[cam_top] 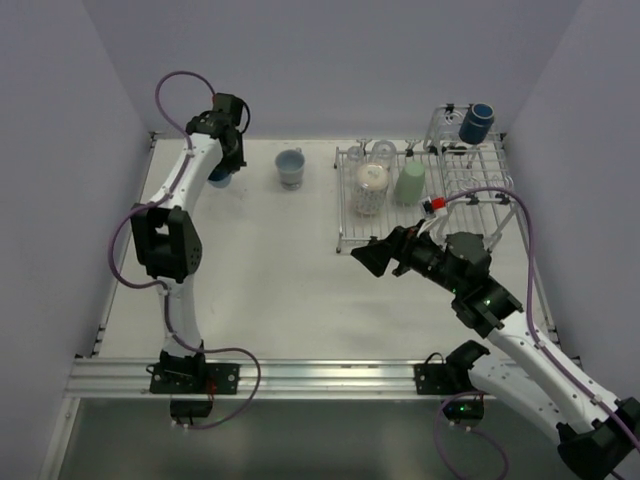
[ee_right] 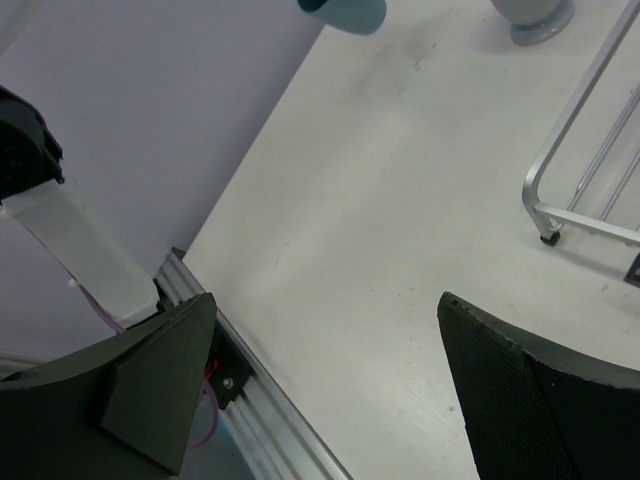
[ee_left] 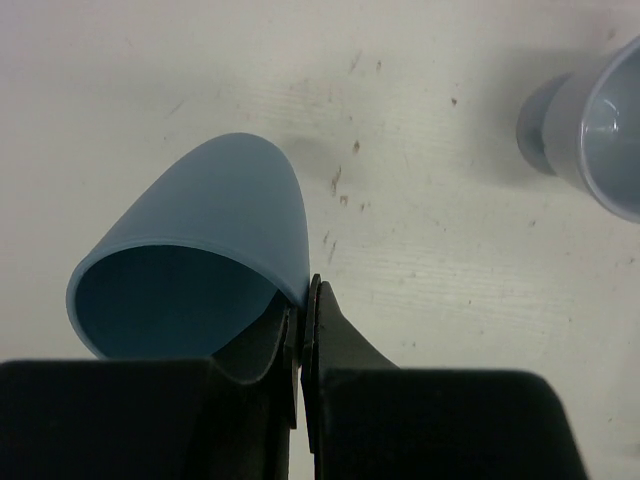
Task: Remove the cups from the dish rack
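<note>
Left wrist: my left gripper (ee_left: 305, 300) is pinching the wall of the light blue tumbler (ee_left: 200, 230) at its rim, one finger inside and one outside. The tumbler leans away ahead of me over the table (ee_left: 400, 80). The whitish cup (ee_left: 600, 120) stands off to my right. I should tip the tumbler upright, lower it, then let go, keeping apart from that cup. I cannot tell whether its base touches the table.

Right wrist: my right gripper (ee_right: 325, 305) is spread wide, holding nothing. Only a corner of the dish rack (ee_right: 528, 190) shows to its right; the rack's cups are cut off.

From above: the pale green tumbler (cam_top: 410, 183) and navy mug (cam_top: 476, 123) wait in the rack beyond my right gripper. The clear glasses there are hard to separate.
</note>
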You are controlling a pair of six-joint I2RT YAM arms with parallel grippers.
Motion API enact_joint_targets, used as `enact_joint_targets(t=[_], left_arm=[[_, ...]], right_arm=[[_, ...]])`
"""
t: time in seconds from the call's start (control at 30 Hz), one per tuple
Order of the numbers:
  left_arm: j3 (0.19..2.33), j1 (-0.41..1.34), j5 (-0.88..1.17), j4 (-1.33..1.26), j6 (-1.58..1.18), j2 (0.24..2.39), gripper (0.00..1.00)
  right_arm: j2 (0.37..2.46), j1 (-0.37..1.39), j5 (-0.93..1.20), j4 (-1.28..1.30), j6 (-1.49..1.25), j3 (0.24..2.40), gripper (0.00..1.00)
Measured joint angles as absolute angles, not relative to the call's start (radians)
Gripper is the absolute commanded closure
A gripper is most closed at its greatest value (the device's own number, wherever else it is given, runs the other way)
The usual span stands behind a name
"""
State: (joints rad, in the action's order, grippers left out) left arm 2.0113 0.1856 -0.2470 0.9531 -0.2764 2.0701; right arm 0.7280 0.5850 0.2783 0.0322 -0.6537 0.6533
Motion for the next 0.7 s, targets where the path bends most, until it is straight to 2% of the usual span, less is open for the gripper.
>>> enact_joint_targets(t=[0.13,0.33,0.6,0.7], left_arm=[[2.118,0.163,-0.238,0.979,-0.267,2.148,1.00],[2.131,0.134,-0.190,1.016,-0.266,2.208,1.00],[2.154,0.118,-0.136,1.028,-0.264,2.217,0.83],[2.162,0.118,-0.133,1.026,-0.257,2.228,0.82]], right_arm=[[0.715,0.588,0.273,0.062,-0.642,0.635,0.05],[0.718,0.588,0.248,0.077,-0.626,0.635,0.05],[0.733,0.589,0.241,0.084,-0.623,0.635,0.05],[0.744,0.589,0.226,0.084,-0.620,0.635,0.05]])
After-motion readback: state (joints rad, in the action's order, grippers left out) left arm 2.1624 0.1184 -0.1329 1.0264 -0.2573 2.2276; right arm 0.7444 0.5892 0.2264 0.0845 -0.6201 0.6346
